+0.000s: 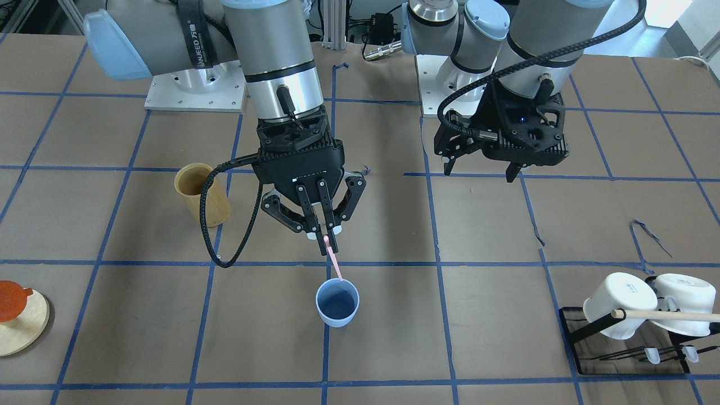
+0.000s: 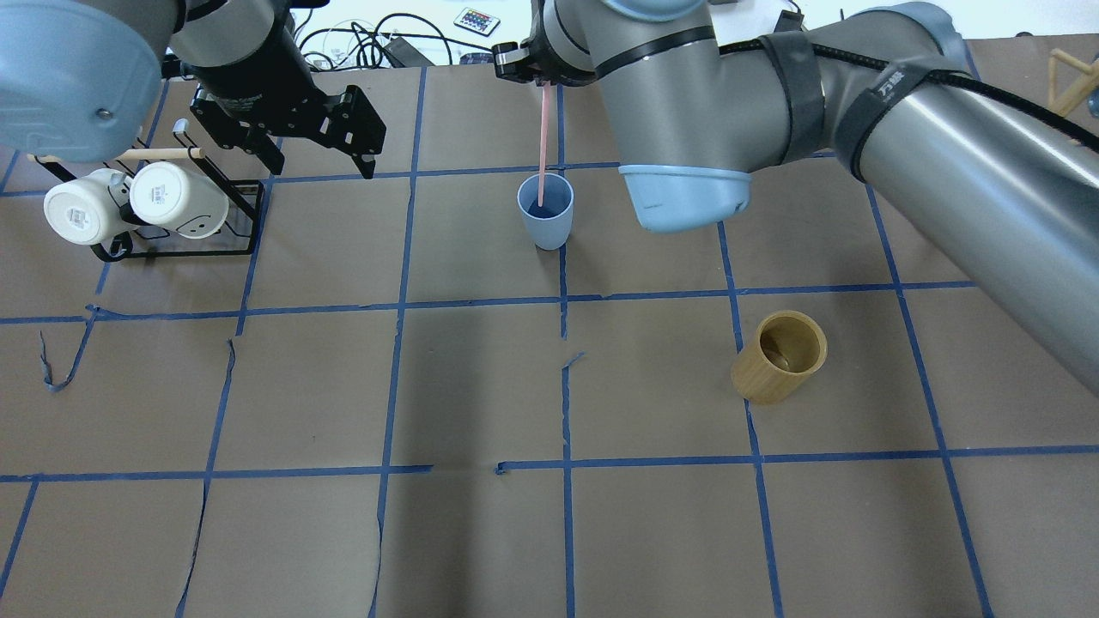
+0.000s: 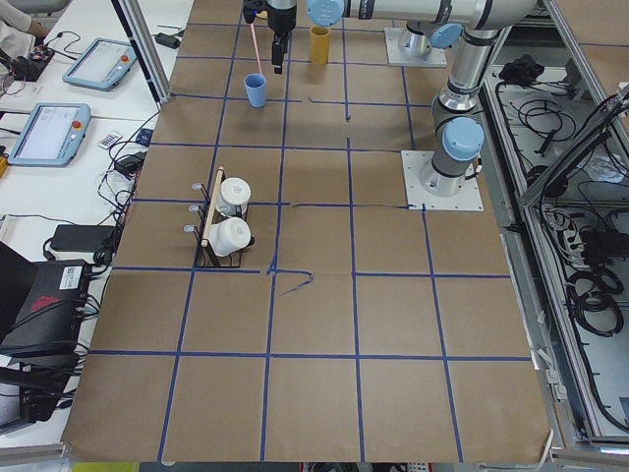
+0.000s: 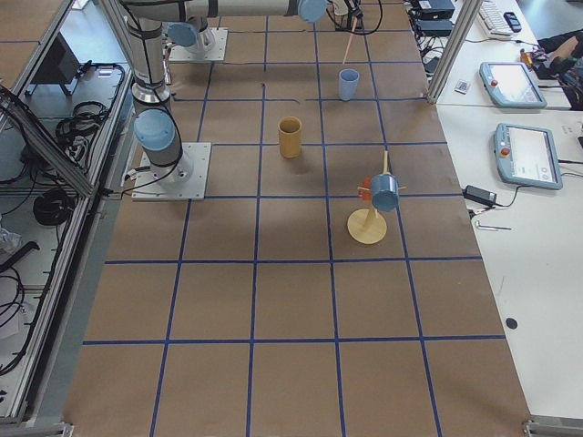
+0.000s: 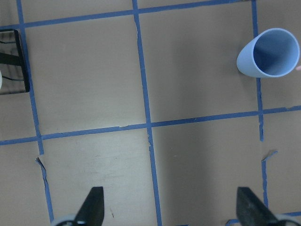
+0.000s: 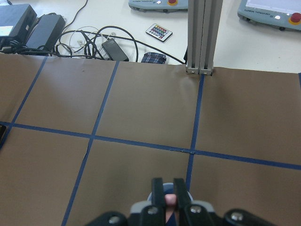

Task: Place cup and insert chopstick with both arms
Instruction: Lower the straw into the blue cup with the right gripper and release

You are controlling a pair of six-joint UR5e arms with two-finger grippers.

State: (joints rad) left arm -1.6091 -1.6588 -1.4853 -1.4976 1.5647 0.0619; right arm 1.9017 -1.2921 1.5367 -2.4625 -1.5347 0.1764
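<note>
From the front, the right gripper [image 1: 329, 241] pinches the pink chopstick [image 1: 335, 263] by its top end, with the tip at the mouth of the blue cup [image 1: 337, 306], which stands upright mid-table. Overhead, the chopstick hangs almost vertical into the cup. In the left wrist view, the left gripper [image 5: 169, 203] is spread wide and empty, well apart from the cup. Insertion looks under way; the next move is to lower the chopstick, then let go.

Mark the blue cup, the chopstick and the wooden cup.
blue cup [image 1: 337, 322], front-facing view, outer wall below the rim.
chopstick [image 1: 334, 262], front-facing view, middle of the visible shaft.
wooden cup [image 1: 212, 205], front-facing view, outer side wall.
</note>
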